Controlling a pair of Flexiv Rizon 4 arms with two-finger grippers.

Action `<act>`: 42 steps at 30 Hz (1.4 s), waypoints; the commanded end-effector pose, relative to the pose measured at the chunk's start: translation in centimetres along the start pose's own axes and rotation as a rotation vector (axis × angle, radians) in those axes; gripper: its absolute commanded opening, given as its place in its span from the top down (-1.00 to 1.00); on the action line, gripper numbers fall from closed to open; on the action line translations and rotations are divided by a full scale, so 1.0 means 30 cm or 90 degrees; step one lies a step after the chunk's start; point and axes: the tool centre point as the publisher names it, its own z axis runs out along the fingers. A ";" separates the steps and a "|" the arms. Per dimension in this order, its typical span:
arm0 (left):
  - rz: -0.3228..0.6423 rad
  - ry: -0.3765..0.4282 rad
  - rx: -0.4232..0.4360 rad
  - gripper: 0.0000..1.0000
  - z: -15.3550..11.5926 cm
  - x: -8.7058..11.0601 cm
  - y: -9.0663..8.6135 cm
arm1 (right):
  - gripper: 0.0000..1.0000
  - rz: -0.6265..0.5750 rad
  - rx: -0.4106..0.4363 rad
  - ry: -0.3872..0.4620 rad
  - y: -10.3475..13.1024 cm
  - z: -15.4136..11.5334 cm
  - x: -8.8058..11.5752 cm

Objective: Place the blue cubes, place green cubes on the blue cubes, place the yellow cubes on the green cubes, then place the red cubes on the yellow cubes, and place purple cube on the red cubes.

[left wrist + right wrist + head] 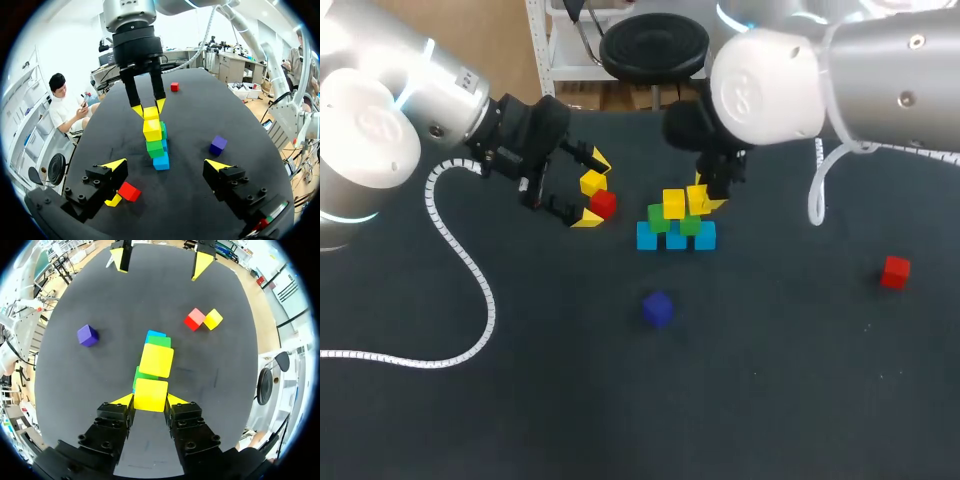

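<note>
Three blue cubes [676, 239] lie in a row mid-table, with two green cubes [659, 217] on them and a yellow cube [673, 203] on top. My right gripper [706, 197] is shut on a second yellow cube [151, 395], beside the first and over the right-hand green cube [691, 225]. My left gripper [592, 190] hangs open to the left of the stack, holding nothing. A loose red cube [604, 204] and yellow cube [592, 183] touch each other under it. The purple cube [658, 308] lies in front of the stack, and another red cube [895, 271] lies far right.
In the left wrist view the stack [155, 148] stands ahead of the open fingers [115, 165], with the right gripper [148, 107] on top of it. A white coiled cable [470, 270] trails over the left of the table.
</note>
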 end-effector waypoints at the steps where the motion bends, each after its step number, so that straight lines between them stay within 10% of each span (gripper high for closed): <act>1: -0.001 0.004 0.003 -1.00 0.001 -0.002 0.007 | 1.00 0.000 0.001 -0.002 -0.008 -0.002 -0.001; 42: -0.001 0.004 0.003 -1.00 0.001 -0.002 0.007 | 1.00 0.011 -0.019 0.001 -0.023 0.014 -0.014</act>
